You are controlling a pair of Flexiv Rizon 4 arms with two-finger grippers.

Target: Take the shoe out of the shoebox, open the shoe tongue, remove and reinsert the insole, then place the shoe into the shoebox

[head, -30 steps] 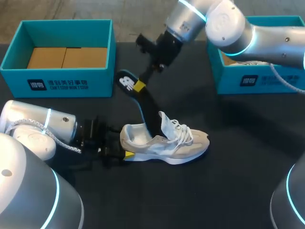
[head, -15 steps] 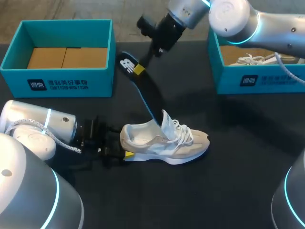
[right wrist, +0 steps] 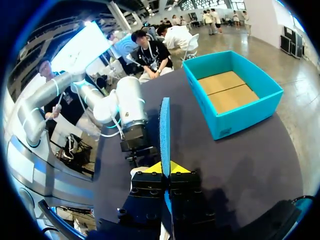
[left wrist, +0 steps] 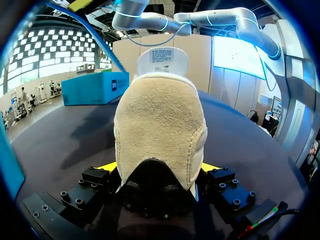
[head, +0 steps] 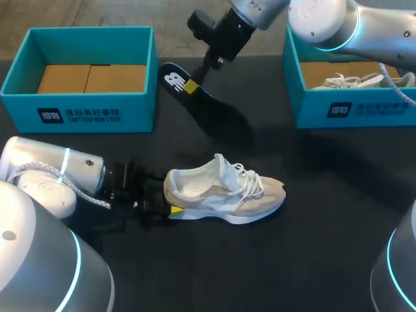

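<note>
The right jaws pinched the black insole (head: 198,97) aloft above the desk (head: 312,247); removal had called for drawing it toe-last out of the sneaker (head: 224,192), whose heel the left jaws clamped

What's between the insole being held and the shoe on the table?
Nothing: only bare black tabletop separates the insole from the shoe in the head view.

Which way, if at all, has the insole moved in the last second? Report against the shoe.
Yes. The insole, in the right gripper, has risen out of the shoe, which stayed put, and now hangs clear beyond it.
</note>
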